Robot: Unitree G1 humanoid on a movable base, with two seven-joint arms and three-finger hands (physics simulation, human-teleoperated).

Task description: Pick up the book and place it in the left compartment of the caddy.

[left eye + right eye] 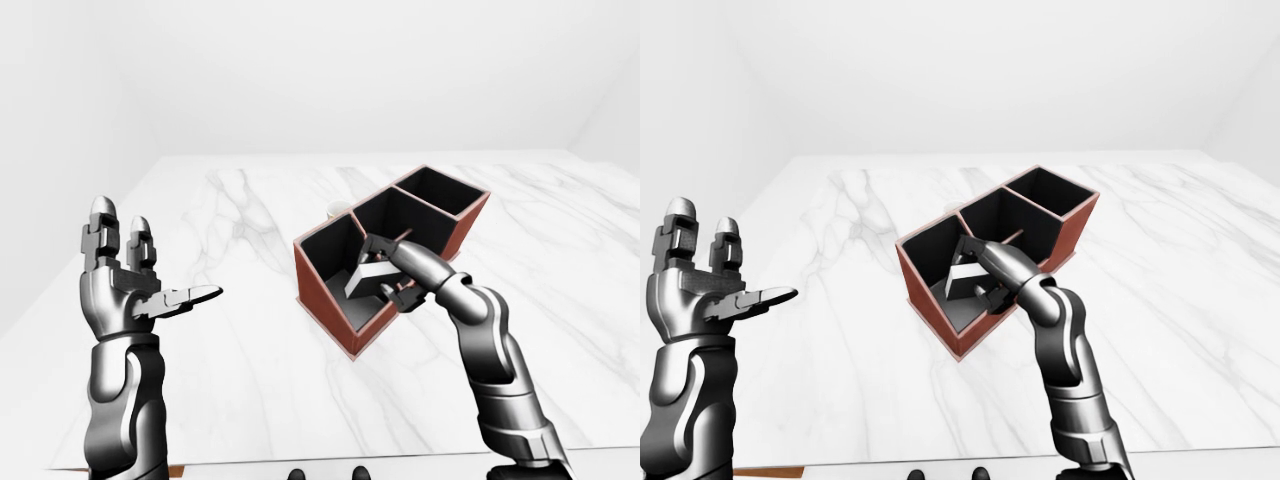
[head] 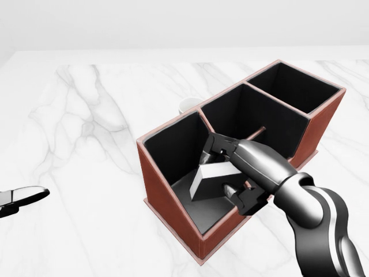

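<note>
A white marble desk (image 2: 86, 133) with grey veins fills the lower part of every view. Plain white walls rise beyond its far edge, and nothing else of the room shows.

A red-brown caddy (image 2: 167, 199) with black lining sits on the desk, set diagonally in the head view. Its three compartments run from lower left to upper right. A small white cup (image 2: 188, 104) peeks out just beyond the caddy's upper-left wall.

The book (image 2: 209, 179) is inside the left compartment, the one nearest the bottom of the head view. It leans tilted there, with its pale page edge toward the view's left and its lower end close to the compartment floor. Its long axis runs roughly from lower left to upper right, rising toward the right. I cannot tell whether it rests on the floor.

The right robot hand (image 2: 230, 173) reaches over the caddy's right wall into that compartment. Its fingers (image 2: 216, 144) close round the book from above and below, pinching its right end.

The left robot hand (image 1: 125, 285) is raised at the left of the left-eye view, well apart from the caddy. Its fingers are spread and hold nothing.
</note>
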